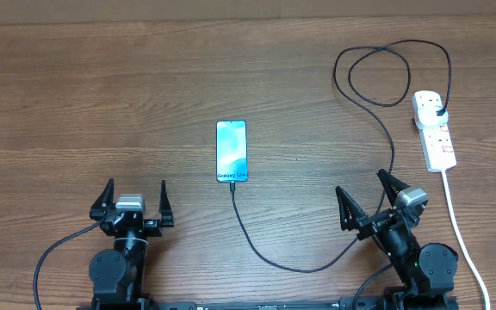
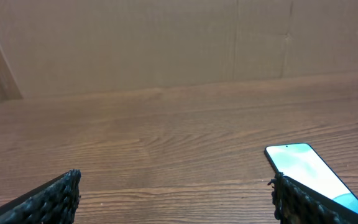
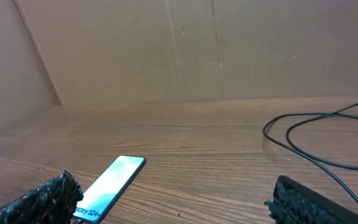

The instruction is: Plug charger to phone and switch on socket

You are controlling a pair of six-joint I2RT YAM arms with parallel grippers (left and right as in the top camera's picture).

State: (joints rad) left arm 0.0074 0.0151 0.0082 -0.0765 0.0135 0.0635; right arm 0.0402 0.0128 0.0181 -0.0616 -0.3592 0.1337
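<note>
Light-blue phone (image 1: pixel 231 151) marked "Galaxy S24"; left hand (image 1: pixel 137 186) and right hand (image 1: pixel 359 182) both spread, empty.

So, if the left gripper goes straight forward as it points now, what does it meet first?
Probably nothing on the wooden table: ahead of the left gripper the way looks free up to the brown cardboard wall. The slim blue-screened phone lies right of that line.
</note>
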